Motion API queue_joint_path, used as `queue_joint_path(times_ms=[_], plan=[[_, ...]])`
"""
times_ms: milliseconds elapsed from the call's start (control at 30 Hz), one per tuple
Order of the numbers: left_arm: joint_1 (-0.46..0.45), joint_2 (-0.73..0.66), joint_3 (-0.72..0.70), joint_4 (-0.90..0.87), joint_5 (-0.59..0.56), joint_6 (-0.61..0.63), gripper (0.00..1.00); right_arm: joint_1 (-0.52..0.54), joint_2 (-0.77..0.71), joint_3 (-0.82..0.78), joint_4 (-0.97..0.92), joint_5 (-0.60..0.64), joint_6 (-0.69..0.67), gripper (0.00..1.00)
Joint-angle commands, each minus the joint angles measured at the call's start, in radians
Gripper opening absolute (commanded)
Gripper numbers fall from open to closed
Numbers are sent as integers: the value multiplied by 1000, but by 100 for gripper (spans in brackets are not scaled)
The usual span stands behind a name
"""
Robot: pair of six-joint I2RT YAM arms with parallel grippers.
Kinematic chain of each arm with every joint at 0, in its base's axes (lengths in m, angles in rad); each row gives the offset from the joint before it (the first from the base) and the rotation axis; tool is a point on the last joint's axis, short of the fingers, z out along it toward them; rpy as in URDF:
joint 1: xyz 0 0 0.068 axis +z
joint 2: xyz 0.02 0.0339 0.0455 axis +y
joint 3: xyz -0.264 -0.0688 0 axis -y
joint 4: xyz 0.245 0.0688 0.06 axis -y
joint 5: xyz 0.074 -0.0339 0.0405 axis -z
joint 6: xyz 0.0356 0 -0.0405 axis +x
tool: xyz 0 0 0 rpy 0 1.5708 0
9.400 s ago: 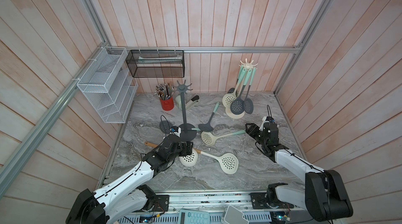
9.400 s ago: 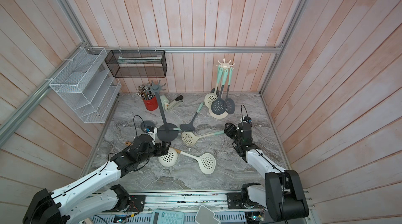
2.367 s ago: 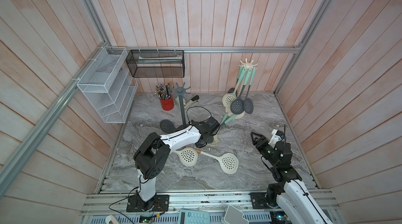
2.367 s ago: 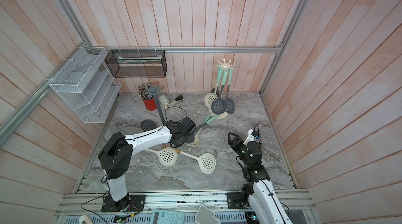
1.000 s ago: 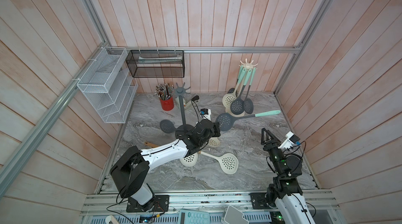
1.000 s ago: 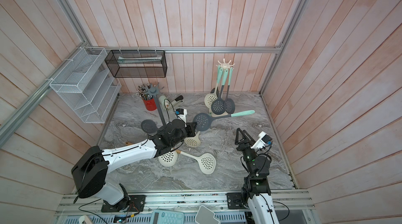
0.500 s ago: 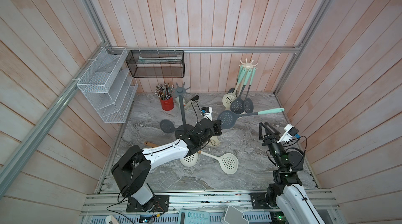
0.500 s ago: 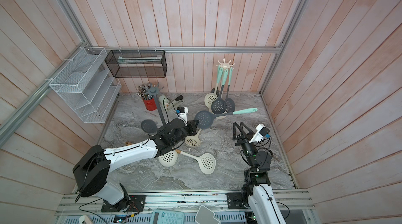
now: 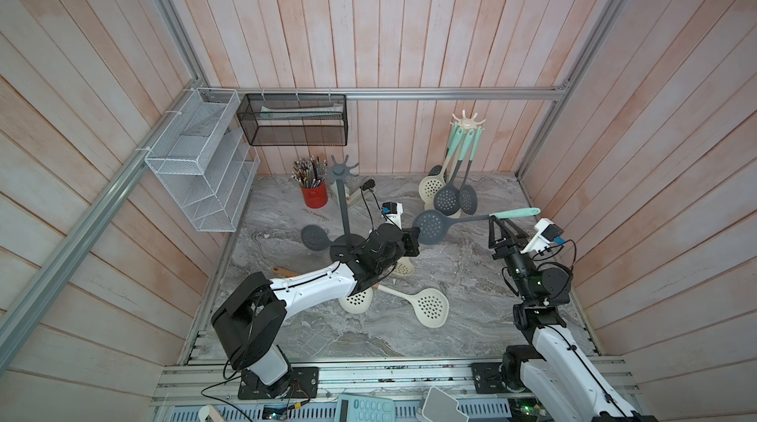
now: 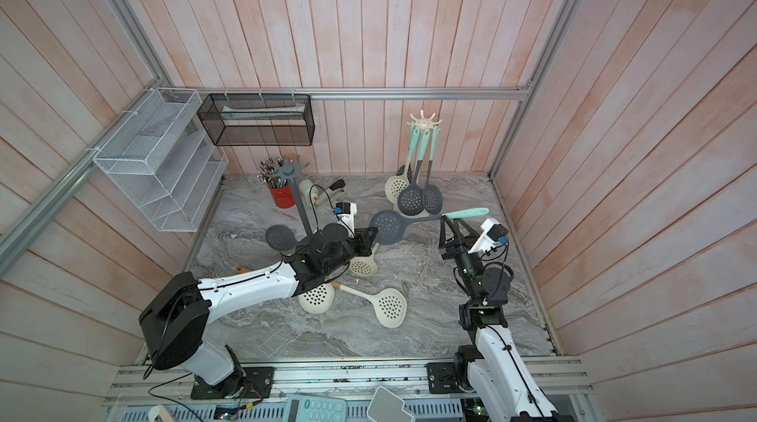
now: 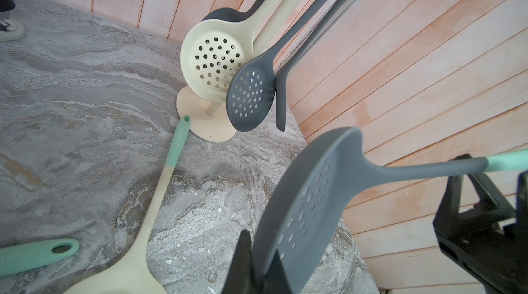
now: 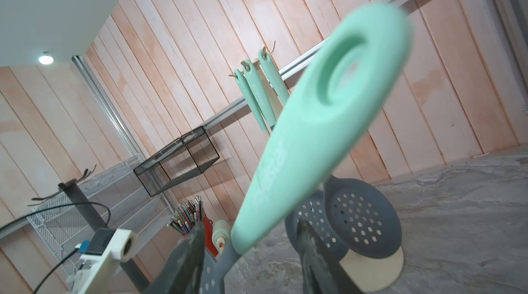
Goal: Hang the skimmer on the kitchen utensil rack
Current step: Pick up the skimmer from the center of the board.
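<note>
A grey skimmer (image 9: 430, 227) with a teal handle (image 9: 517, 213) hangs level above the table. My left gripper (image 9: 413, 241) is shut on the rim of its perforated head (image 11: 314, 192). My right gripper (image 9: 499, 221) points up at the handle (image 12: 314, 124). Its fingers (image 12: 194, 244) stand apart on either side, open, and I see no contact. A cream utensil rack (image 9: 468, 123) stands at the back right with several skimmers hanging on it. A grey utensil rack (image 9: 343, 170) with bare hooks stands left of centre, behind my left arm.
Cream skimmers (image 9: 430, 305) (image 9: 356, 301) lie on the marble below the left arm, another grey skimmer (image 9: 314, 236) beside the grey rack's base. A red pencil cup (image 9: 314, 194), a white wire shelf (image 9: 196, 162) and a black mesh basket (image 9: 293, 118) are at the back left.
The left gripper has carried the skimmer a little further right. The right gripper has risen until the handle lies between its fingers, which have narrowed.
</note>
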Motion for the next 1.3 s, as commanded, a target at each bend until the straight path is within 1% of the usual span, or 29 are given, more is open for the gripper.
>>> queue_joint_path(times_ms=[0, 100, 300, 367, 400, 500, 533, 567, 600, 633, 667, 733, 800, 867, 933, 1000, 1067, 1267], plan=[[-5, 1, -18, 39, 23, -19, 0, -7, 7, 51, 49, 6, -33, 43], [-5, -3, -23, 42, 26, -22, 0, -10, 16, 65, 46, 7, -48, 37], [-9, -12, -28, 41, 35, -29, 0, -20, 30, 89, 43, -5, -69, 20], [-9, -16, -28, 33, 39, -24, 6, -24, 33, 111, 22, -19, -87, 14], [-8, -18, -28, 31, 48, -19, 12, -26, 35, 124, 10, -32, -97, 11], [-9, -25, -26, 9, 85, 19, 42, -44, 56, 176, -47, -93, -130, 1], [-9, -29, -20, -8, 100, 41, 54, -52, 67, 206, -75, -122, -144, 0], [-9, -35, -18, -19, 113, 66, 64, -61, 81, 233, -109, -157, -160, 0], [-10, -44, -21, -31, 125, 91, 72, -72, 99, 263, -145, -203, -182, 0], [-8, -56, -21, -42, 133, 120, 77, -80, 119, 290, -179, -257, -207, 0], [-9, -66, -26, -46, 138, 144, 80, -87, 136, 316, -211, -300, -230, 0], [-6, -93, -35, -40, 165, 208, 83, -96, 165, 356, -268, -380, -275, 0], [3, -108, -29, -34, 210, 260, 84, -98, 192, 389, -315, -457, -308, 0], [24, -104, -4, -30, 299, 299, 84, -98, 216, 405, -327, -540, -321, 0], [50, -84, 33, -18, 426, 329, 84, -97, 233, 413, -322, -596, -314, 0], [62, -52, 81, -24, 502, 352, 84, -95, 246, 418, -305, -646, -292, 0], [70, -17, 129, -23, 600, 382, 83, -81, 257, 419, -283, -678, -270, 0], [71, 83, 247, -13, 778, 442, 78, 13, 278, 435, -297, -710, -268, 0]])
